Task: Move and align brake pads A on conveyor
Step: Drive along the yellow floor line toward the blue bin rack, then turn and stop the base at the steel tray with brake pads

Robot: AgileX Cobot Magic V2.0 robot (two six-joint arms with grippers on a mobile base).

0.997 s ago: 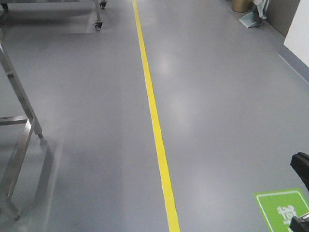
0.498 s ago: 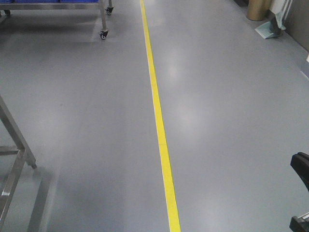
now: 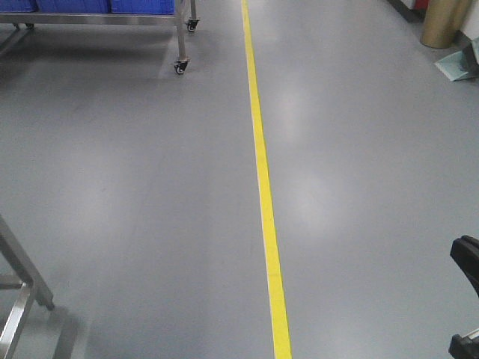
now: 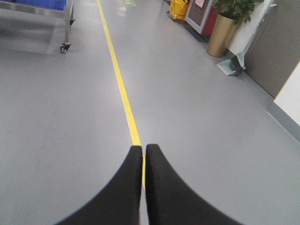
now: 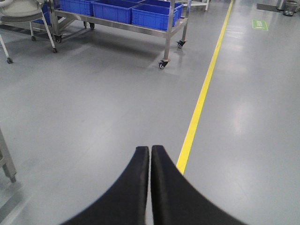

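1. The left gripper (image 4: 143, 146) has its two black fingers pressed together with nothing between them. It points down the aisle, over the yellow floor line (image 4: 123, 93).
2. The right gripper (image 5: 150, 148) is the same: fingers together, empty, aimed at bare grey floor (image 5: 93, 108), with the line just to its right.
3. Further out, a wheeled rack (image 5: 166, 37) carrying blue bins (image 5: 117, 10) stands ahead on the left. A steel frame leg (image 3: 21, 278) sits near the front view's left edge. A gold planter (image 4: 222, 33) and a dustpan (image 4: 229, 68) stand by the right-hand wall.
4. The brake pads A and the conveyor appear in no view, so the robot is probably travelling on its base and no handling has begun.
5. Risks from here:
   - If the base drifts left off the line, it could clip the frame leg or the rack's castors.
   - The arms seem to reach forward, so the closed fingers would likely strike first.
   - Stopping skewed to the conveyor could leave the pads out of easy reach.
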